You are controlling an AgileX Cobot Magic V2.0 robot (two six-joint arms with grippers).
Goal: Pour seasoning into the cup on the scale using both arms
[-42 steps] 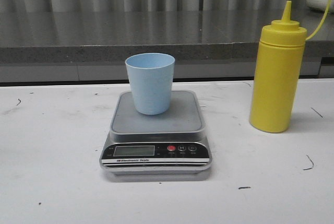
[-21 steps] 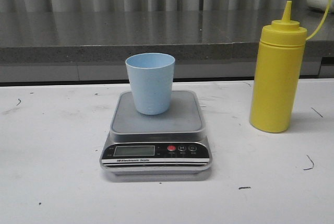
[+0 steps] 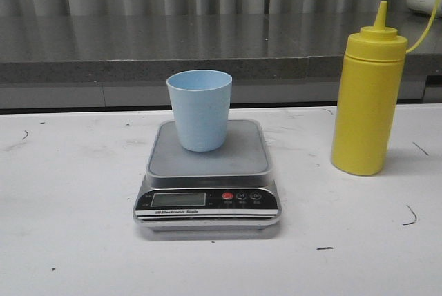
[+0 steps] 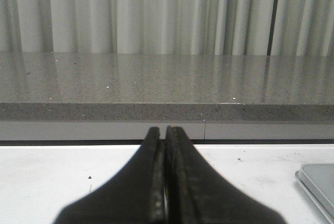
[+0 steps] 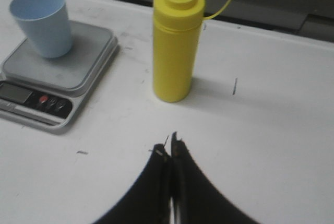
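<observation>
Table point(image 3: 69, 192) held the scale point(image 3: 207, 172) dead centre, blue cup point(image 3: 199, 110) upright on its platform, yellow seasoning bottle point(image 3: 366, 103) standing at the cup's 3 o'clock, well apart. My left gripper point(image 4: 166, 182) and right gripper point(image 5: 171, 172) both had fingers pressed together, holding nothing. Scene fitted either pre-pour or bottle set back; cup contents unreadable.
</observation>
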